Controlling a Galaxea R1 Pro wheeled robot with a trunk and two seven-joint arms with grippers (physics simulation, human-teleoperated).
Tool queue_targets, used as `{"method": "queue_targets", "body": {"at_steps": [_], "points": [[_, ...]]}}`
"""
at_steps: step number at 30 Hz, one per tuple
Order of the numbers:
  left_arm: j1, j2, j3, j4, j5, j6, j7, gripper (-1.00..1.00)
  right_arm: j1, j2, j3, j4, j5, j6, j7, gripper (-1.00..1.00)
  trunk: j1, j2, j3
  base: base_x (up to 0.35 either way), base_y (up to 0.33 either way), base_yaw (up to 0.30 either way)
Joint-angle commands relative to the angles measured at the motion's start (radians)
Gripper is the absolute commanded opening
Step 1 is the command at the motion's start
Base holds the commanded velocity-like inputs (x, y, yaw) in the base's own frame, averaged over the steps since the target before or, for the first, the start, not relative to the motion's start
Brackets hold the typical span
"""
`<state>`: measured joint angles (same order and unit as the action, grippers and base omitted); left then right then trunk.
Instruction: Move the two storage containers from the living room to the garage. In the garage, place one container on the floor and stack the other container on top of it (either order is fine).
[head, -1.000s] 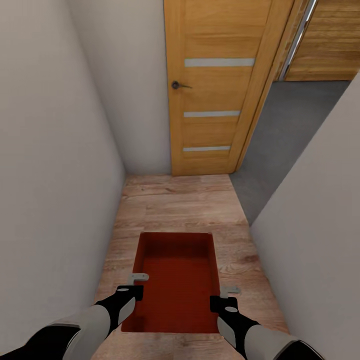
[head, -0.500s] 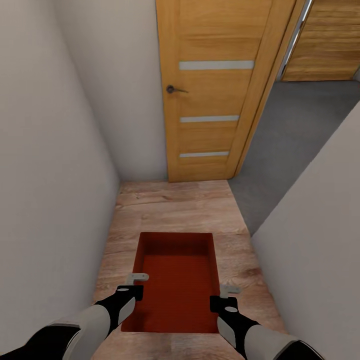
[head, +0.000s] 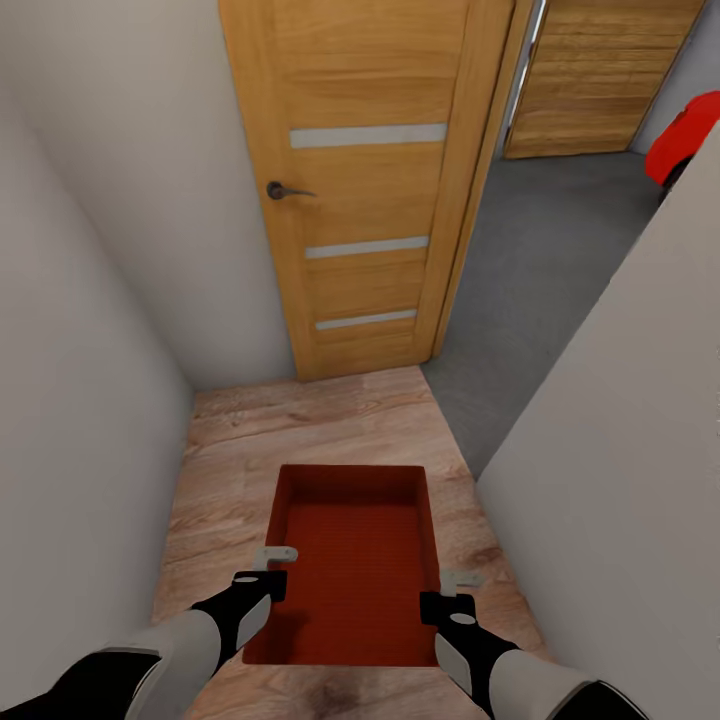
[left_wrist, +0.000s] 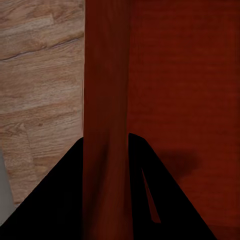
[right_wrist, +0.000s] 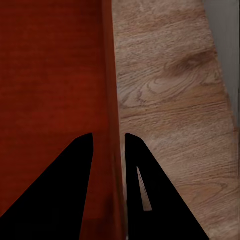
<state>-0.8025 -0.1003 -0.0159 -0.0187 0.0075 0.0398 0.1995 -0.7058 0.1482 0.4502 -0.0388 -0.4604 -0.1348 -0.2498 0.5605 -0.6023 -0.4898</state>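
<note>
Both grippers clamped on red-orange ribbed open-top storage container (head: 350, 560) side walls.

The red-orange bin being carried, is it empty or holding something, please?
Empty: the red-orange bin shows only its bare ribbed bottom in the head view.

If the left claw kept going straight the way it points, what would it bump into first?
Probably nothing new: the left gripper already straddles the red container's side wall, so it would slide along that wall. Beyond lies the wood floor; depth is unclear.
</note>
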Motion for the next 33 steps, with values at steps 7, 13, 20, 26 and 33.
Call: {"method": "queue_targets", "body": {"at_steps": [7,13,20,26,33], "points": [[0.000,0.014,0.005,0.003,0.009,0.005,0.035,-1.00,-0.001,-0.013,0.048,-0.001,0.003,-0.009,-0.003,-1.00,0.001,-0.001,-0.001,0.323,0.000,-0.089],[0.000,0.015,0.005,0.003,0.009,0.005,0.035,-1.00,-0.001,-0.013,0.048,-0.001,0.003,-0.009,-0.003,-1.00,0.001,-0.001,-0.001,0.323,0.000,-0.005],[0.000,0.017,0.005,0.003,0.009,0.005,0.035,-1.00,-0.001,-0.013,0.048,-0.001,0.003,-0.009,-0.003,-1.00,0.001,-0.001,-0.001,0.323,0.000,0.000],[0.000,0.017,0.005,0.003,0.010,0.005,0.035,-1.00,-0.001,-0.014,0.048,-0.001,0.002,-0.009,-0.003,-1.00,0.001,-0.001,-0.001,0.321,0.000,0.000],[0.000,0.016,0.005,0.003,0.011,0.003,0.035,-1.00,-0.001,-0.015,0.048,-0.001,0.002,-0.009,-0.003,-1.00,0.001,-0.001,-0.001,0.094,0.000,0.000]]}}
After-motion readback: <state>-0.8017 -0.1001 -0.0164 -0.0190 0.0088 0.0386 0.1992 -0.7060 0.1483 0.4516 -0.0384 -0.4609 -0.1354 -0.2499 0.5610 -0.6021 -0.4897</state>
